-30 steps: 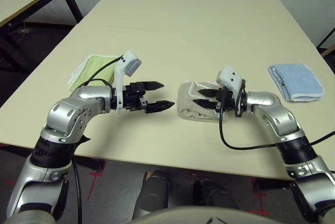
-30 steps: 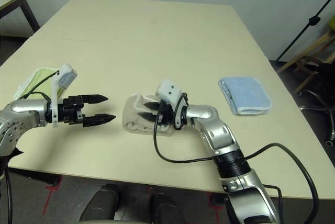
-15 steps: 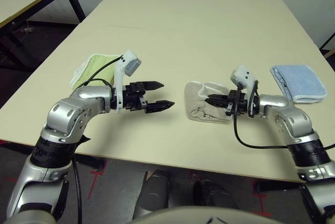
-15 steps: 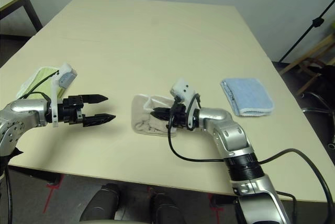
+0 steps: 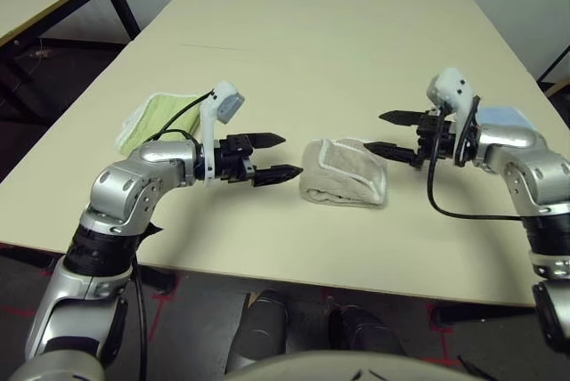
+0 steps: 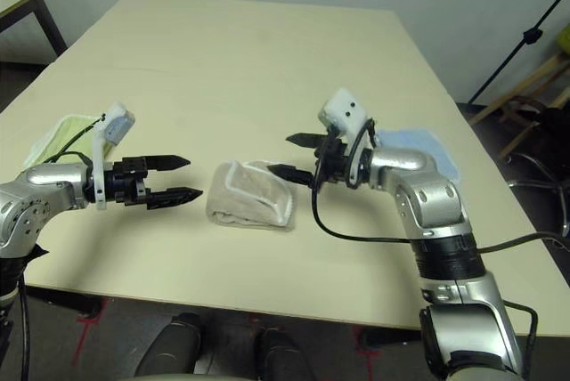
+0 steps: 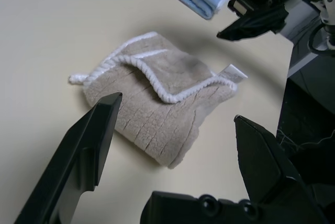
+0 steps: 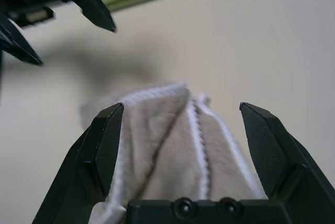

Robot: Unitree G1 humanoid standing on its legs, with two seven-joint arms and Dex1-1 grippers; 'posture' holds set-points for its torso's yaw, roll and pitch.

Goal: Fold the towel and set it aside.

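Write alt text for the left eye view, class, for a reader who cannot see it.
A folded beige towel with white corded edging lies on a pale table between two open robot hands, the left hand and the right hand, neither touching it. A lime-green towel lies behind the left arm.

Both silver forearms reach forward over the desk and angle inward, so the two claws face each other across a gap. The left claw (image 5: 276,156) points toward the middle from the robot's left, its two black fingers (image 5: 265,141) spread wide, one above the other, with nothing between them. The right claw (image 5: 390,133) points back toward it from the robot's right, raised clear of the desk, its fingers likewise parted and holding nothing. Each wrist carries a white camera housing above the fingers, with a black cable looping from it back along the arm. Neither claw touches anything.
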